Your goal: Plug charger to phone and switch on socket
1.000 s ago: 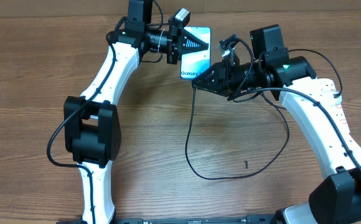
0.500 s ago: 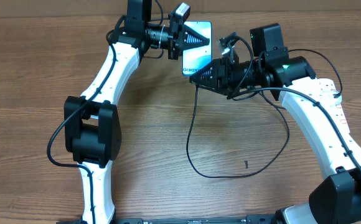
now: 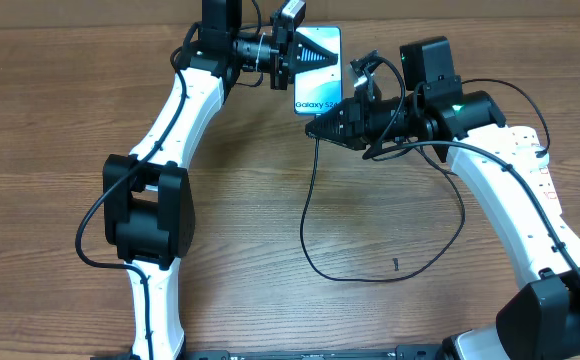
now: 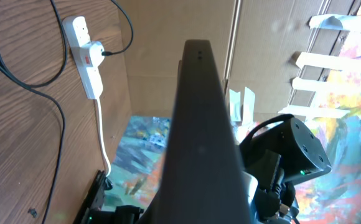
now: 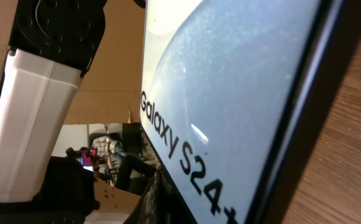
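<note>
The step in hand is plugging in; the switch comes after. The left fingers point(image 3: 312, 58) are clamped on the phone point(image 3: 322, 95) and hold it lifted off the tabletop point(image 3: 70, 120) at the far edge, with its lit "Galaxy S24" screen facing up. The right fingers point(image 3: 326, 127) are closed tight just beside the phone's near short edge. The charger point(image 3: 307, 210) runs out from their tip and loops down across the wood, but I cannot tell whether they pinch its plug end. The right wrist view shows only the screen close up, but the plug tip is already in the port.

The next move calls for pushing the plug fully home against the left arm's hold. The socket point(image 4: 85, 53), seen from the left wrist, lies well apart and is yet to be switched on.
</note>
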